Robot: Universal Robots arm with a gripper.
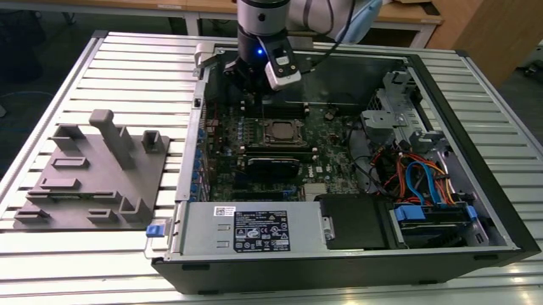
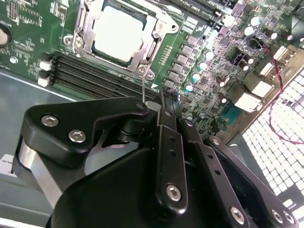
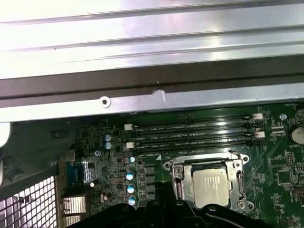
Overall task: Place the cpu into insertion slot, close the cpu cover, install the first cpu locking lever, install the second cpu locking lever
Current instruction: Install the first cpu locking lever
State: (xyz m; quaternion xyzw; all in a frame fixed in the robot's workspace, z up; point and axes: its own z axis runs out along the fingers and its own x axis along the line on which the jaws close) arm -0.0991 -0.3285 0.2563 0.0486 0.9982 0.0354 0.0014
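Currently, the slatted metal table [image 1: 102,273] carries an open computer case [image 1: 339,274], with a grey fixture tray [image 1: 93,184] beside the case on the exterior view's left. Inside the case, a grey labelled power supply box [image 1: 246,232] sits along the near wall, and the green motherboard [image 1: 331,170] lies flat beyond it. The arm reaches down into the far part of the case, with the gripper [image 2: 154,105] positioned above the motherboard, near the memory slots [image 3: 190,135] and just beside the insertion slot [image 3: 175,170]. The cpu cover [image 2: 153,43] lies flat and closed over the slot, its metal frame surrounding the window. The cpu [image 2: 118,31] is seated in the insertion slot, with its silver-grey top visible through that window in both wrist views. In the second wrist view, a thin locking lever [image 2: 143,85] rises from the corner of the slot up to the tip of the gripper. Whether the gripper is clamped on this lever or released cannot be told.
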